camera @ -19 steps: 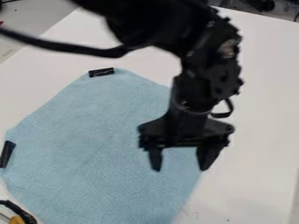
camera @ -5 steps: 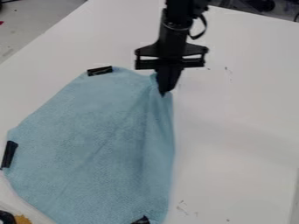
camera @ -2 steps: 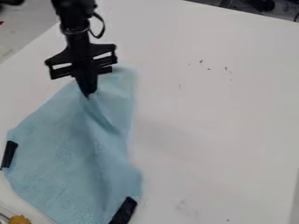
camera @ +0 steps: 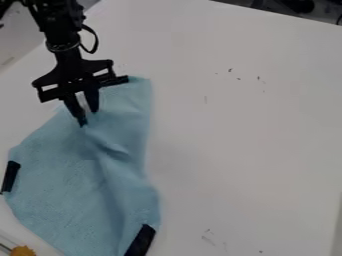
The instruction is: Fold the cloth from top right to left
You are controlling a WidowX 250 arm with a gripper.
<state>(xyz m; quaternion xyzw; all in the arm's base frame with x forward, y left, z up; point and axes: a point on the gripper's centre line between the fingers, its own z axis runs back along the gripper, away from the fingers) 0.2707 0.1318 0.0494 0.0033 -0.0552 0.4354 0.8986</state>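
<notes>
So, far left there's a black strip (camera: pixel 11 176) on the cloth's edge at 8 o'clock, and a yellow-orange thing (camera: pixel 23 251) pokes in between 7 and 8. The light blue cloth (camera: pixel 53 175) covers the left side of the white counter (camera: pixel 254 150), kinda rumpled, with a crease running down its middle. The gripper (camera: pixel 87 117) hangs over its top part around 10, fingers slightly open. Another black strip (camera: pixel 140 241) sits between 6 and 7.
</notes>
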